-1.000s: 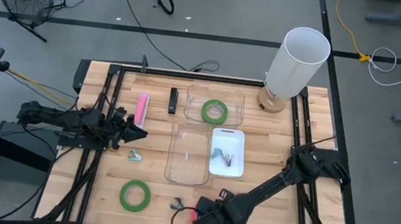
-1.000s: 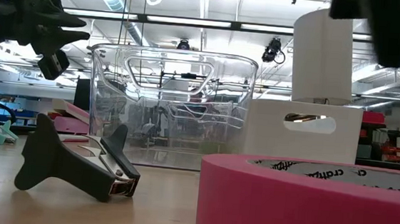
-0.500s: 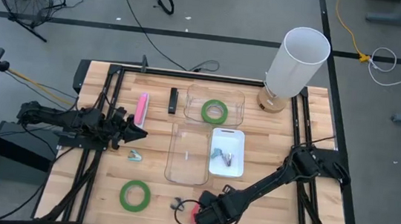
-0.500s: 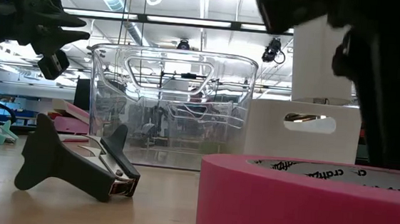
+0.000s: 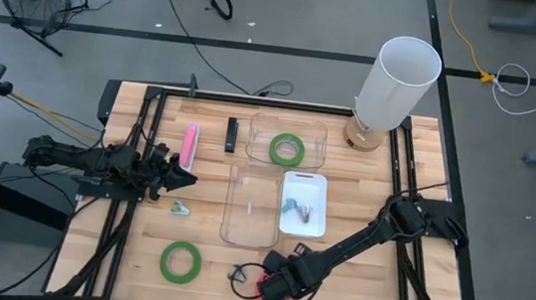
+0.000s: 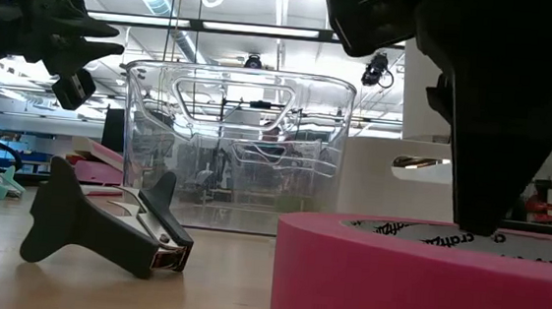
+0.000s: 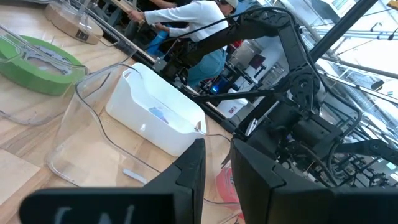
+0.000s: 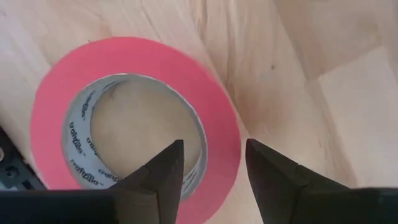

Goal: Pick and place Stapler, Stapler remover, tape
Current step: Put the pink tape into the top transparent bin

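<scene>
A red-pink tape ring (image 8: 211, 74) lies flat on the table near its front edge and fills the foreground of the low view (image 6: 414, 284). My right gripper (image 8: 214, 144) is open right above it (image 5: 271, 288). One finger is over the ring's hole and one is outside its wall. A black stapler remover (image 5: 236, 274) lies just left of it. One green tape ring (image 5: 179, 261) lies flat at the front left, and another (image 5: 287, 150) lies in a clear bin. A pink stapler (image 5: 189, 142) lies at the far left. My left gripper (image 5: 184, 173) waits open and empty at the left. My right gripper comes at the red-pink tape from above, pointing down, with the ring's wall (image 8: 224, 134) between its open fingers. One fingertip (image 6: 474, 215) reaches down to the ring's top edge. I cannot tell whether it touches.
Two clear bins (image 5: 252, 208) (image 5: 314, 135) and a white bin (image 5: 315, 222) holding small items stand mid-table. A white cylinder (image 5: 400, 79) stands at the far right. A black bar (image 5: 232, 134) and a small teal item (image 5: 180, 208) lie at the left. People show beyond the table in the left wrist view.
My right gripper has come down over the red-pink tape and shifted a little toward the table's far edge. In the low view its finger has dropped to the ring's top. The tape has stayed in place.
</scene>
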Action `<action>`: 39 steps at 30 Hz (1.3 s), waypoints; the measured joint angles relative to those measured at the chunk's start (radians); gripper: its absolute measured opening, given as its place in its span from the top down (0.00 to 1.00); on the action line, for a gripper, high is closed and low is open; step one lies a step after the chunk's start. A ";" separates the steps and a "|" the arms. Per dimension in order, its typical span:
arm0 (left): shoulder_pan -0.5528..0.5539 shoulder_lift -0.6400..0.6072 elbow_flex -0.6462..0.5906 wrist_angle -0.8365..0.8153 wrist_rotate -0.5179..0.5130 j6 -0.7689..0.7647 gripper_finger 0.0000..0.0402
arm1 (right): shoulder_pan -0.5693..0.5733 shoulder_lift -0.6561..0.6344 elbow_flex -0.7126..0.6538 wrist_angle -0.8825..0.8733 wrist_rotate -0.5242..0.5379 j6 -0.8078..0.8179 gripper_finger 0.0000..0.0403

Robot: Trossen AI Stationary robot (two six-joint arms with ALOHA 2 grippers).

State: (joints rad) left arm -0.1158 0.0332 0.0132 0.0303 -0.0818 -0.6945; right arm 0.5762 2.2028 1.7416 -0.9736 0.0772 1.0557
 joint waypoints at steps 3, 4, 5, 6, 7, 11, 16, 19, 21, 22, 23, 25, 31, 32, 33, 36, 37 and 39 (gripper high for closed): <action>0.000 0.000 0.000 0.000 0.000 0.000 0.81 | 0.000 0.000 0.000 0.001 0.013 0.003 0.57; 0.000 0.000 0.000 0.000 0.000 0.000 0.81 | 0.000 0.000 0.000 0.000 0.013 0.004 0.57; 0.000 0.000 0.000 0.000 0.000 0.000 0.81 | 0.000 0.000 0.000 0.000 0.015 0.005 0.57; 0.000 0.000 0.000 0.000 0.000 0.000 0.81 | 0.000 0.000 0.000 0.000 0.020 0.006 0.57; 0.000 0.000 0.000 0.000 0.000 0.000 0.81 | 0.000 0.000 -0.001 0.002 0.021 0.006 0.57; 0.000 0.000 0.000 0.000 0.000 0.000 0.81 | -0.001 0.004 -0.039 0.025 0.014 0.007 0.57; 0.000 0.000 0.000 0.000 0.000 0.000 0.81 | -0.002 0.003 -0.105 0.107 0.008 0.013 0.60; 0.000 0.000 0.000 0.000 0.000 0.000 0.81 | -0.005 -0.001 -0.119 0.112 -0.007 0.011 0.72; 0.000 0.000 0.000 0.000 0.000 0.000 0.81 | -0.005 -0.007 -0.119 0.108 -0.015 0.005 0.83; 0.000 0.000 0.000 0.000 0.000 0.000 0.81 | -0.005 -0.009 -0.119 0.106 -0.015 0.002 0.85; 0.000 0.000 0.000 0.000 0.000 0.000 0.81 | -0.006 -0.012 -0.120 0.106 -0.015 0.001 0.85; 0.000 0.000 0.000 0.000 0.000 0.000 0.81 | -0.008 -0.019 -0.123 0.103 -0.024 0.004 0.85; 0.000 0.000 0.000 0.000 0.000 0.002 0.81 | -0.007 -0.050 -0.091 0.033 -0.058 0.002 0.85; 0.000 0.000 0.000 0.000 0.000 0.002 0.81 | -0.007 -0.059 -0.080 0.013 -0.060 0.002 0.85; 0.000 0.000 0.000 0.000 0.000 0.002 0.81 | -0.008 -0.066 -0.070 -0.010 -0.056 0.002 0.85; 0.000 0.000 0.000 0.000 0.000 0.002 0.81 | -0.010 -0.085 -0.037 -0.059 -0.043 0.002 0.85; 0.000 0.000 0.000 0.000 0.000 0.002 0.81 | -0.011 -0.095 -0.021 -0.084 -0.038 0.001 0.85; 0.000 0.000 0.000 0.000 0.000 0.002 0.81 | -0.011 -0.115 0.021 -0.143 -0.022 -0.001 0.85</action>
State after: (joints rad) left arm -0.1158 0.0330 0.0128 0.0303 -0.0814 -0.6930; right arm 0.5656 2.0874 1.7622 -1.1162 0.0552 1.0544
